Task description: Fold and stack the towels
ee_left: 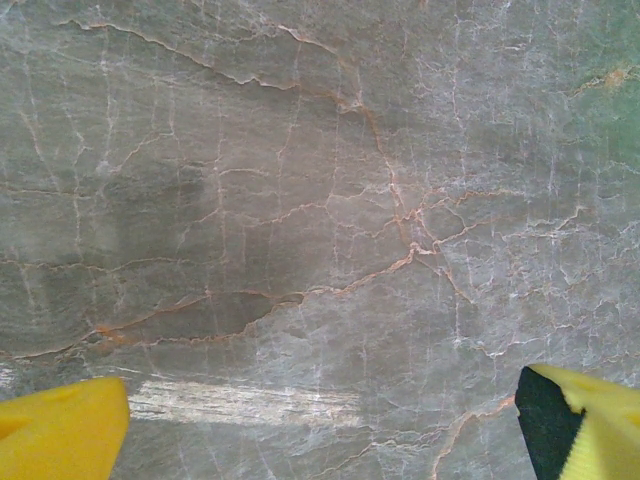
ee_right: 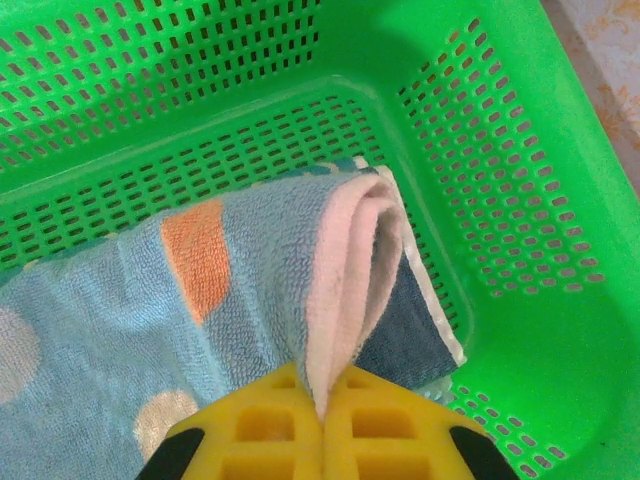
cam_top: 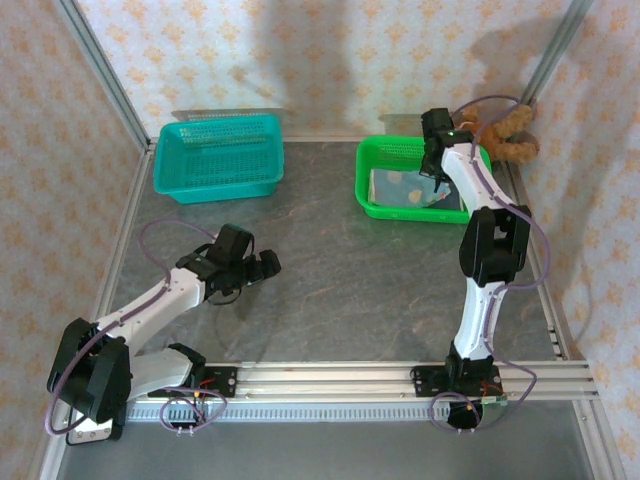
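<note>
Towel (ee_right: 230, 290) lies in the green basket (ee_right: 520, 250). It is light blue with an orange dot and paler dots, and its pale underside is turned up in a fold along one edge. A darker blue layer with a white border shows beneath that fold; whether it is a second towel I cannot tell. The right claw (ee_right: 322, 400) is clamped on the folded edge, its yellow fingers pressed together with the pale cloth pinched between them.

In the top view the right arm reaches from the near edge out to the green basket, which stands at the far right of the bench (cam_top: 340, 270), and the claw is just above it. A brown bear (cam_top: 512, 135) sits just beyond that basket, in the far right corner. A teal basket (cam_top: 218, 155) stands at the far left, well apart from the green one.

The left claw (ee_left: 320, 420) hangs over bare bench on the near left, its yellow fingers spread wide apart. Its wrist view looks down on veined grey stone.
</note>
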